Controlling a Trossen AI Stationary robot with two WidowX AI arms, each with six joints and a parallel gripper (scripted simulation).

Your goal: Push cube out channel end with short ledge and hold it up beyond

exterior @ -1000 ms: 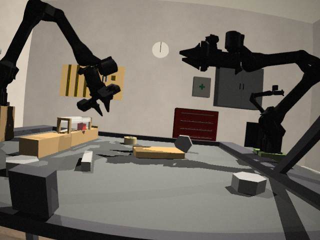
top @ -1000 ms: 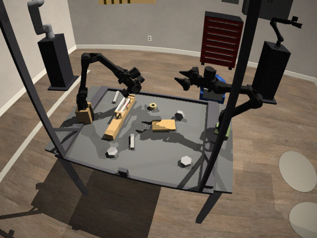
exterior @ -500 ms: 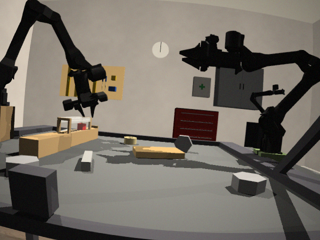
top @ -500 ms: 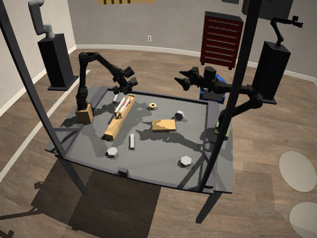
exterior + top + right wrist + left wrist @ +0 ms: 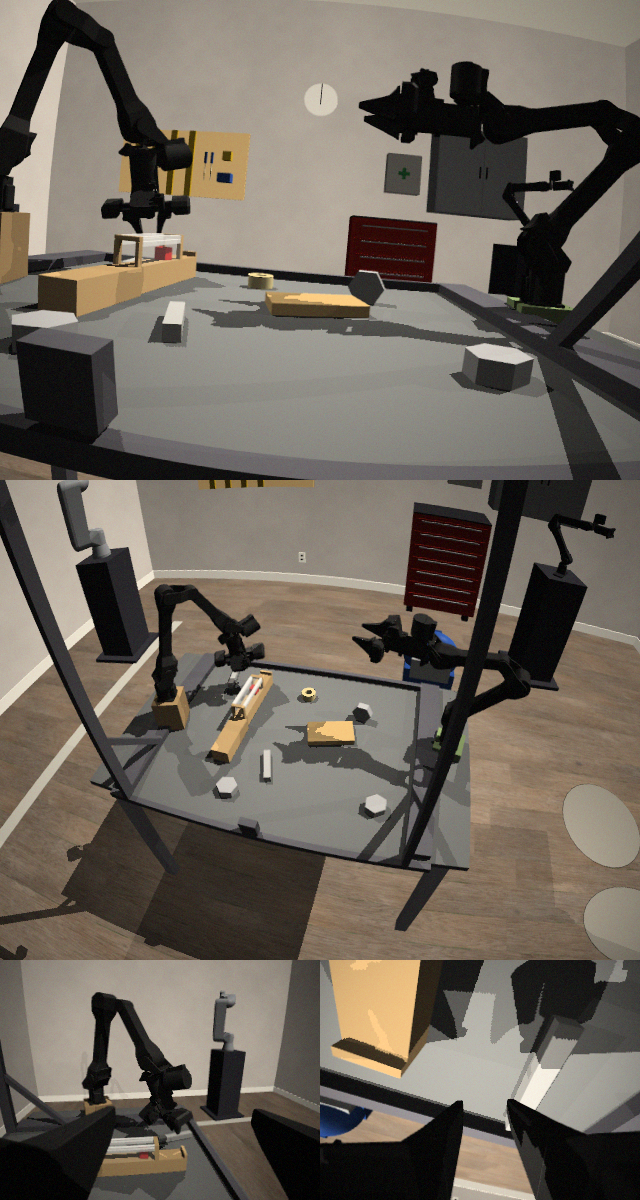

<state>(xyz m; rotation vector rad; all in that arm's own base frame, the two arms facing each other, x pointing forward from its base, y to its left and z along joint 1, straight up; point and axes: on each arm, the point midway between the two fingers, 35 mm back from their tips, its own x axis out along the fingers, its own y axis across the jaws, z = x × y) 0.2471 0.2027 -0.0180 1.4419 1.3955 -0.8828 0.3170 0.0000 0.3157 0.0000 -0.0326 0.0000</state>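
Observation:
The tan channel [image 5: 241,715] lies at the table's far left, with a clear roofed section near its far end. The red cube [image 5: 253,688] sits inside under the clear roof; it also shows in the exterior view [image 5: 163,252] and in the right wrist view [image 5: 143,1155]. My left gripper [image 5: 231,684] [image 5: 485,1105] points down beside the channel's far part, outside it, fingers apart with nothing between them. A white bar [image 5: 540,1075] lies on the table just past its right finger. My right gripper [image 5: 361,642] [image 5: 364,113] is open and empty, held high over the table's far side.
A second white bar [image 5: 266,764], a flat tan plate [image 5: 330,733], a yellow ring [image 5: 309,693] and three grey hexagonal blocks [image 5: 226,786] [image 5: 375,804] [image 5: 363,711] lie on the table. A dark block [image 5: 249,826] sits at the front edge. Frame posts stand at the corners.

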